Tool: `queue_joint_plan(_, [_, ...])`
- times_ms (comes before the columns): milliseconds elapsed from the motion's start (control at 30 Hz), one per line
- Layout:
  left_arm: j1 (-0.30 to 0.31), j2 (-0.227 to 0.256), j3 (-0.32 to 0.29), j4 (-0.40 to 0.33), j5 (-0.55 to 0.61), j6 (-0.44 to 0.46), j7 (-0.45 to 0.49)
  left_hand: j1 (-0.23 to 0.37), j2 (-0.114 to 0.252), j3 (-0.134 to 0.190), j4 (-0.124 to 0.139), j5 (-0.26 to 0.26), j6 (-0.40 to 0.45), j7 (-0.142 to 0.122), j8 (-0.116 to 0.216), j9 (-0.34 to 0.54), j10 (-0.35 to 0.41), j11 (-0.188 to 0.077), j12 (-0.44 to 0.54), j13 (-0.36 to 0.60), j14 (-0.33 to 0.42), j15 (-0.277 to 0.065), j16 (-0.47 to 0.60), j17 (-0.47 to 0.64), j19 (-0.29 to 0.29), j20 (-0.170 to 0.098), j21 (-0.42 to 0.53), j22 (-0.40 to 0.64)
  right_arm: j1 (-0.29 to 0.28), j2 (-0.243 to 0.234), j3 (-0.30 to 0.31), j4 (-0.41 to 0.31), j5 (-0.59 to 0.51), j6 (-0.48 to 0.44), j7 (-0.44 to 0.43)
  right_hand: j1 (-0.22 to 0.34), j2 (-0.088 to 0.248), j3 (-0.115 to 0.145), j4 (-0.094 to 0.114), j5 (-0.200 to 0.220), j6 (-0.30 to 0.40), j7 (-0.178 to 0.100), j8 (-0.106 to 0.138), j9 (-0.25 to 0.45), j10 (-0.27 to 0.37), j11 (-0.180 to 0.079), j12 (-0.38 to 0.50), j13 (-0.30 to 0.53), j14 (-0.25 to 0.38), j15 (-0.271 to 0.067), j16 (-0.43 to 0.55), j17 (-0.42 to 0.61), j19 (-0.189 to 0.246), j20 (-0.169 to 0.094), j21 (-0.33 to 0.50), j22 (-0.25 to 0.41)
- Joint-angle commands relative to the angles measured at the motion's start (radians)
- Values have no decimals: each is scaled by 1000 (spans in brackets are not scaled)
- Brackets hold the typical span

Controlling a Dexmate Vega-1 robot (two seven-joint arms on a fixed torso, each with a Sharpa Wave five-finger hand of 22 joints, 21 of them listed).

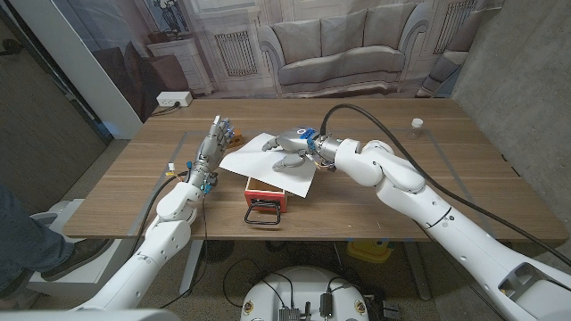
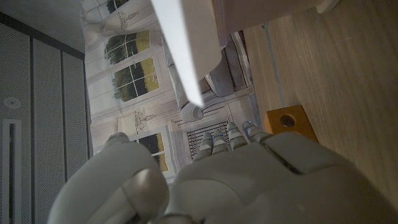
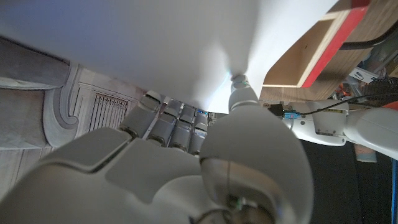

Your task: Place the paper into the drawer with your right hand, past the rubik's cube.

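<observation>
The tabletop (image 1: 428,192) carries a red-fronted open drawer (image 1: 265,198) near its front edge, and the white paper (image 1: 268,166) hangs tilted just above it, covering the drawer's back part. The right hand (image 1: 291,148) holds the sheet from above at its far side; in the right wrist view the thumb (image 3: 244,93) presses against the sheet's upper side with the fingers (image 3: 171,121) bunched beside it, so it reads as a pinch on the paper. The left hand (image 1: 211,147) stands upright beside the sheet's left corner, fingers straight and slightly apart, holding nothing.

To do this step well, I judge the sheet should be lowered with its near edge leading into the drawer's opening, kept level enough that the free corners do not catch on the red front or the side walls. The paper looks wider than the opening, so it may need to bow or slide in at an angle. The pinch should hold until most of the sheet rests inside.

Much is hidden. The paper covers most of the drawer's inside, so what lies in it cannot be told. A small colourful object (image 1: 234,135) behind the left hand may be the rubik's cube, but it is too small and too covered to be sure. An orange-yellow block (image 2: 287,119) shows in the left wrist view; what it is I cannot tell.
</observation>
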Motion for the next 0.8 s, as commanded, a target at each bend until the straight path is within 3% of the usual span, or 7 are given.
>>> queue_joint_plan(33, [0, -2, 1, -2, 6, 2, 7, 1, 5, -7, 4, -1, 5, 2, 3, 5, -1, -5, 2, 5, -8, 0, 1, 2, -9, -39, 1, 6, 2, 1, -5, 30, 8, -6, -3, 9, 0, 2, 0, -4, 3, 5, -2, 2, -3, 3, 0, 4, -4, -89, -3, 2, -7, -29, -4, 5])
queue_joint_plan(400, [-5, -5, 5, -1, 8, 3, 9, 1, 6, -10, 4, -1, 4, 1, 3, 5, 0, -7, 2, 5, -8, 0, 1, 2, -10, -39, 1, 6, -4, -8, -1, 25, 11, -19, 5, -5, -12, -8, 6, -6, -2, 10, -6, 2, -6, 7, -3, 4, -11, -82, -5, 1, -12, -22, -9, 5])
queue_joint_plan(800, [-15, -13, 8, 16, 6, 2, -2, 2, 7, -12, 4, -1, 4, 1, 3, 5, 0, -6, 2, 5, -9, 0, 1, 2, -11, -36, 1, 6, -12, -17, -1, 8, 12, -28, 21, -79, -56, -55, 35, -8, -17, 18, -12, 2, -23, 15, -12, 5, -30, -66, -8, 0, -21, -5, -20, 3])
